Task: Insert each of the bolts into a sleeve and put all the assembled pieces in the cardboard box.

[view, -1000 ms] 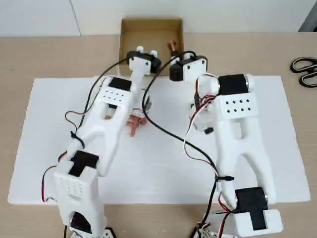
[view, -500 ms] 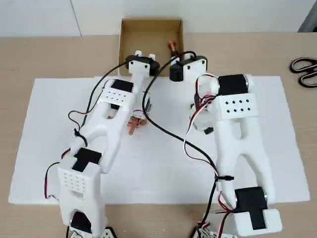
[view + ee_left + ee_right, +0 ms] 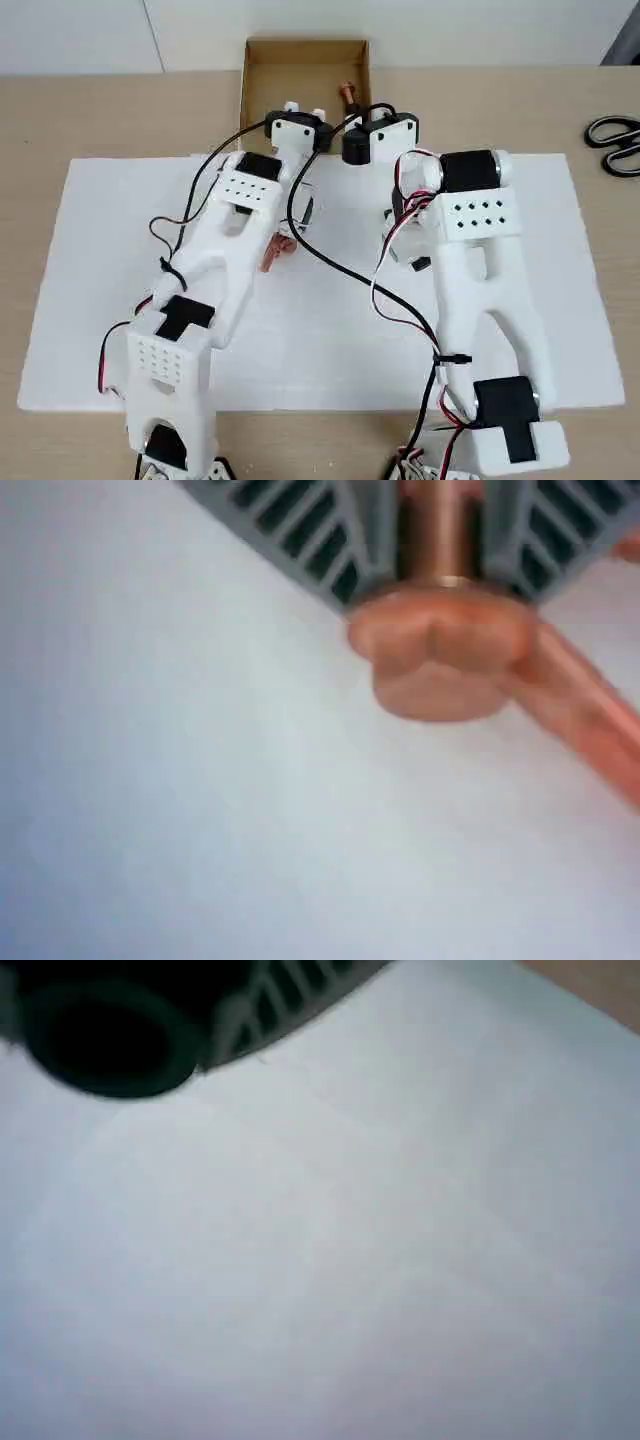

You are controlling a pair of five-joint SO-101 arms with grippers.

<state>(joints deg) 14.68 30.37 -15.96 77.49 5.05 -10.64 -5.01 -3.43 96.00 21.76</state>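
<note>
High view gives us the cardboard box (image 3: 255, 75) at the far edge of the desk (image 3: 90, 110), open at the top, with one copper-coloured piece (image 3: 348, 95) lying inside by its right-hand wall. Both arms stand over the white foam sheet (image 3: 120, 300), and a few loose copper pieces (image 3: 278, 248) lie on it beside the left arm (image 3: 215, 260). Left wrist view shows the left claw (image 3: 440, 575) closed on a copper bolt (image 3: 440, 665): shaft pinched between the ribbed grey fingers (image 3: 310, 520), hex head clear below them, the sheet behind. Another copper rod (image 3: 590, 730) lies just beside the head. Of the right claw (image 3: 285, 1000), over bare sheet, we cannot tell the state. A pair of scissors (image 3: 615, 140) lies on the desk, well apart.
</note>
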